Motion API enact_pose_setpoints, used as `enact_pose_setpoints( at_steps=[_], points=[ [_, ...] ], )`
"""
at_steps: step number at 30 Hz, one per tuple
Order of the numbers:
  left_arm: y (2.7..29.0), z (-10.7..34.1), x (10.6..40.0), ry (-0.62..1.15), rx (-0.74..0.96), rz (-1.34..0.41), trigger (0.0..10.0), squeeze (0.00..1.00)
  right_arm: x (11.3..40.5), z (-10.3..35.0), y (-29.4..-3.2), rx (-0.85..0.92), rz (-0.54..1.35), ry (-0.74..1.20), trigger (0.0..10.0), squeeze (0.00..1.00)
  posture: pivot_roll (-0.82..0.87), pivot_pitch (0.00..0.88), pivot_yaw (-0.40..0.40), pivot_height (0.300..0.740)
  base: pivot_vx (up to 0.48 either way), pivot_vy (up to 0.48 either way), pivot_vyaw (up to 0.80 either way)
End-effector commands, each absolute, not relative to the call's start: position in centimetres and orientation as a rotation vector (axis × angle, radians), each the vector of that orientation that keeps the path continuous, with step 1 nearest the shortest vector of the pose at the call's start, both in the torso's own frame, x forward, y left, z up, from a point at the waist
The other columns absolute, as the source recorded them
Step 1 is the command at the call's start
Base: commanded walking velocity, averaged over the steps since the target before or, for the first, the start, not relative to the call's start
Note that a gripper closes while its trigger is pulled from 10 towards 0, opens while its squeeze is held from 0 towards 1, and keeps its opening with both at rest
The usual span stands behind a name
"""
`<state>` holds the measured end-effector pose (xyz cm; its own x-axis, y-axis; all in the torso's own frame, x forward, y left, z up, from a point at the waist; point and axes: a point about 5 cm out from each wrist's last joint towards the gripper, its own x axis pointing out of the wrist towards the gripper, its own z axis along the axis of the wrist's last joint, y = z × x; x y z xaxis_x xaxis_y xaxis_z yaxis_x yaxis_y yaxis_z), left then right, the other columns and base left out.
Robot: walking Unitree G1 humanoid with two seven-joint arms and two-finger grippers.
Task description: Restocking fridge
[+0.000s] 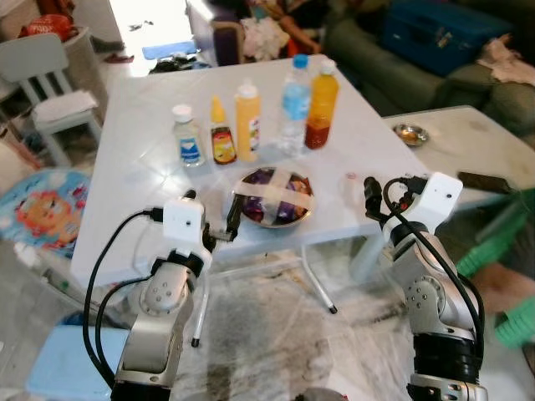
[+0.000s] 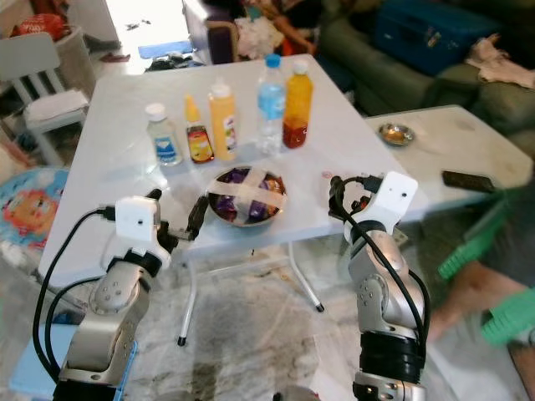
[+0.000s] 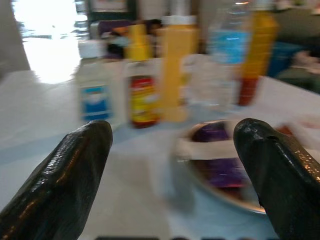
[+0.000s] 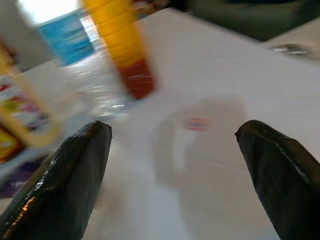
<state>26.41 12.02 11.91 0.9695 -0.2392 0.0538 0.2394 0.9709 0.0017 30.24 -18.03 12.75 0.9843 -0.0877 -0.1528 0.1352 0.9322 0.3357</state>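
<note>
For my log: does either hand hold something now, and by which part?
Nothing is held. The left hand and right hand are both open, near the table edge.

No lettering can be read anywhere.
The small clear bottle (image 1: 188, 136) carries a blue label, the sauce bottle (image 1: 221, 134) a red and yellow one, the water bottle (image 1: 294, 104) a blue band; all print is too blurred.

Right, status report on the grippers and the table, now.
Left gripper open, at the taped bowl. Right gripper open, empty, at the table edge. Five bottles standing behind bowl, untouched.
</note>
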Motion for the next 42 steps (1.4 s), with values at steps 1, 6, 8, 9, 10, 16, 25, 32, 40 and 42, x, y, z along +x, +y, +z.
enact_pose_setpoints(
  at_steps=[1,6,8,9,10,16,25,32,40,42],
  points=[
    [13.0,11.9,26.4,-0.048,0.008,-0.210,10.0,0.00,30.6,13.3,-16.8,0.362,-0.077,0.126,10.0,0.00,0.01,0.000,-0.009,0.740,0.000,0.000,0.76],
    [13.0,11.9,26.4,-0.052,0.007,-0.209,10.0,0.00,30.6,13.0,-16.7,0.362,-0.080,0.136,10.0,0.00,0.02,0.000,-0.010,0.740,0.000,0.000,0.13],
    [12.9,12.0,26.4,-0.053,0.007,-0.211,10.0,0.00,30.5,13.0,-16.7,0.360,-0.082,0.136,10.0,0.00,0.02,0.000,-0.010,0.740,0.000,0.000,0.00],
    [12.9,12.0,26.4,-0.054,0.005,-0.212,10.0,0.00,30.5,13.0,-16.6,0.361,-0.085,0.134,10.0,0.00,0.02,0.000,-0.010,0.740,0.000,0.000,0.00],
    [12.9,12.0,26.4,-0.055,0.005,-0.213,10.0,0.00,30.5,13.0,-16.6,0.361,-0.085,0.134,10.0,0.00,0.02,0.000,-0.010,0.740,0.000,0.000,0.00],
    [12.9,12.3,26.4,-0.068,-0.011,-0.214,10.0,0.00,30.5,13.5,-16.1,0.317,-0.049,0.105,10.0,0.00,0.02,0.000,-0.011,0.740,0.000,0.000,0.00],
    [13.3,12.4,26.9,-0.052,0.055,-0.284,10.0,0.00,30.5,13.4,-14.4,0.375,0.016,0.131,10.0,0.00,0.02,0.000,-0.016,0.740,0.000,0.000,0.00],
    [13.3,12.2,26.8,-0.032,0.011,-0.301,10.0,0.00,30.2,13.0,-15.3,0.386,-0.037,0.138,10.0,0.00,0.02,0.000,-0.011,0.740,0.000,0.000,0.00],
    [12.8,12.2,26.7,-0.024,-0.003,-0.325,10.0,0.00,30.3,13.1,-15.4,0.386,-0.047,0.142,10.0,0.00,0.02,0.000,-0.015,0.740,0.000,0.000,-0.53],
    [12.7,12.2,26.7,-0.023,-0.007,-0.327,10.0,0.00,30.3,13.1,-15.3,0.394,-0.047,0.147,10.0,0.00,0.02,0.000,-0.015,0.740,0.000,0.000,-0.80]
  ],
)
